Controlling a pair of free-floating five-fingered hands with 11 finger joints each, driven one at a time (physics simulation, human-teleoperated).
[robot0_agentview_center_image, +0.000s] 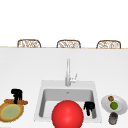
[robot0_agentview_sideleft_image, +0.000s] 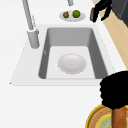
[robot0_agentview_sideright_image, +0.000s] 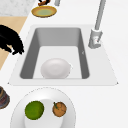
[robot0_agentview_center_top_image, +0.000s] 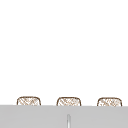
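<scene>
My left hand is at the counter's left, fingers curled down onto a long brown loaf that lies across the far rim of a yellow-green plate. From the left side the same hand covers the loaf's upper end. My right hand hovers above the sink's front right corner, fingers relaxed and pointing down, holding nothing. It appears in the right side view just off the basin's near rim. A white bowl rests in the basin.
A big red ball covers the sink's front edge in the front view. The faucet rises behind the basin. A white plate on the right holds a lime and a small brown fruit. A dark jar stands in front of it.
</scene>
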